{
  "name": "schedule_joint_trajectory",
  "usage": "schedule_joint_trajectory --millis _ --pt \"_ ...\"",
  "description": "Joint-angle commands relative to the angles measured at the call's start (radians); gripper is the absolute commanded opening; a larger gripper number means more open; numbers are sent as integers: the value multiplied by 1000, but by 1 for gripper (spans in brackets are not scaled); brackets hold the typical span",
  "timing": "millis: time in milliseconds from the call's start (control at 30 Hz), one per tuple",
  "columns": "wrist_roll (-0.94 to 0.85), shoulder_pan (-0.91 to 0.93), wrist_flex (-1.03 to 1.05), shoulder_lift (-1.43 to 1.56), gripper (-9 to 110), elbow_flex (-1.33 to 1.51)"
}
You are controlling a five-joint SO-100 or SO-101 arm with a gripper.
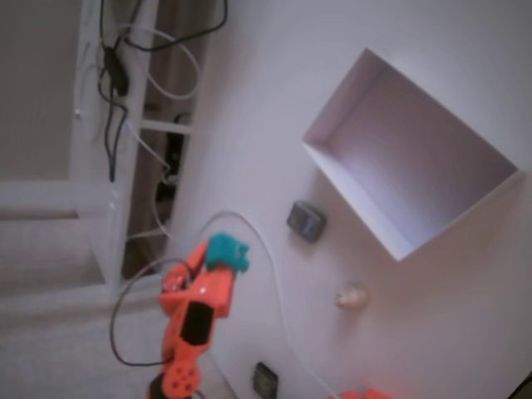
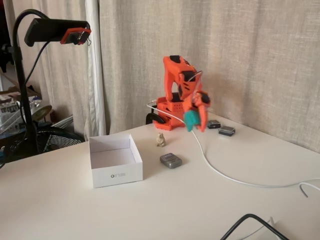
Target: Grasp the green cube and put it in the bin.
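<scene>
Teal-green fingertip on my orange claw (image 2: 195,116), lifted clear of tabletop (image 2: 210,200). Looks light, rigid, matte. White bin (image 2: 115,160) sits well apart, beyond grey block (image 2: 171,160), open and empty.

One orange arm (image 2: 180,85); one teal-green fingertip (image 2: 190,119); one white bin (image 2: 116,172); one grey block (image 2: 171,160); two small dark blocks (image 2: 226,131); one figurine (image 2: 160,139); one white cable (image 2: 220,172).
</scene>
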Motion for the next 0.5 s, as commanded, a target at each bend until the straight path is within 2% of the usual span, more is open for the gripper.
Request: schedule_joint_trajectory --millis 0,100,233,333,467 --pt "5 187 -215 -5 -8 3" --pt "2 347 -535 -75 -8 80" --pt "-8 494 -790 -245 -8 57" --pt "-12 551 -911 -377 -8 3" --pt "-17 577 -920 -453 -8 -51"
